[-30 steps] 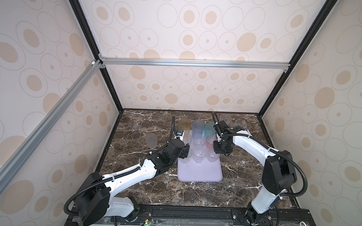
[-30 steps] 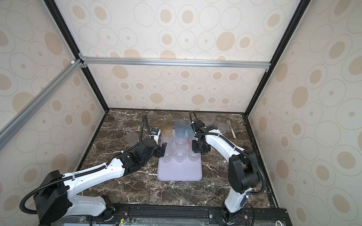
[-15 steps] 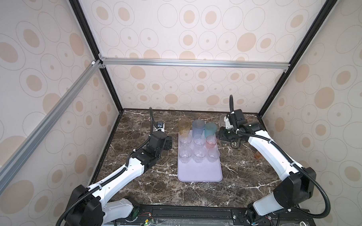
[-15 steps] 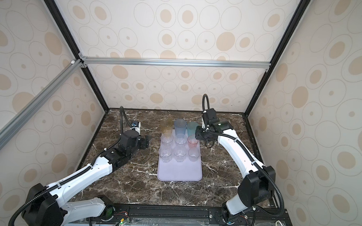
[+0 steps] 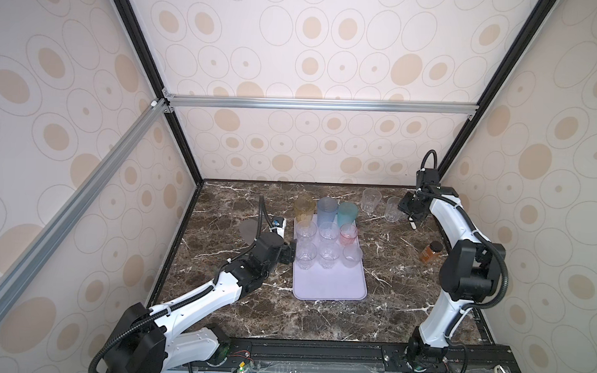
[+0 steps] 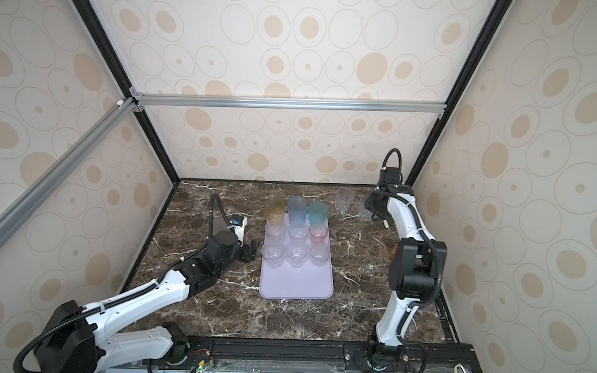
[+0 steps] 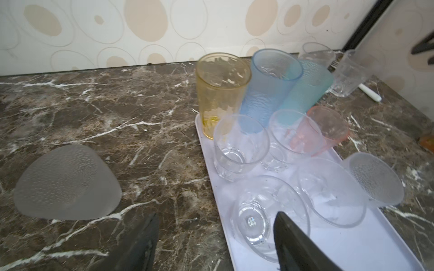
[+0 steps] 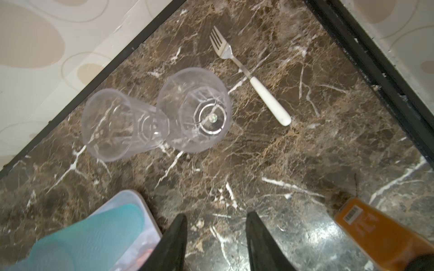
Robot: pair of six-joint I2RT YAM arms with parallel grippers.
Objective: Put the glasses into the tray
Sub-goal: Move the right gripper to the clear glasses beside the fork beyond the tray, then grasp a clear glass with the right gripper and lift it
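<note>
Left wrist view shows a frosted glass (image 7: 68, 183) of rounded-triangle shape alone on the marble, well to the left of the tray (image 7: 364, 241), so it is not yet dealt with. The left gripper (image 7: 216, 213) hangs at the tray's left rim with its jaws spread wide and nothing between them. One finger reaches over the nearest clear glass (image 7: 256, 223) but does not clamp it. On the tray nine glasses stand upright in three rows of three. The amber tumbler (image 5: 304, 206), grey-blue tumbler (image 5: 326, 210) and teal tumbler (image 5: 347, 213) fill the far end, probably so their height does not block later reaches. Shorter clear ones, a pink glass (image 5: 348, 234) and a second frosted one sit in front. The tray's near half is bare, room enough for the rest. Beyond the tray's far right corner two clear tumblers (image 8: 195, 110) stand close together on the marble; whether they touch I cannot tell. The right gripper (image 8: 217, 213) hovers just right of them, jaws partly apart and empty, likely lining up on the nearer one. Farther right of the tray lie a fork (image 8: 249, 75) and an amber bottle (image 5: 431, 251), neither belonging on it.
</note>
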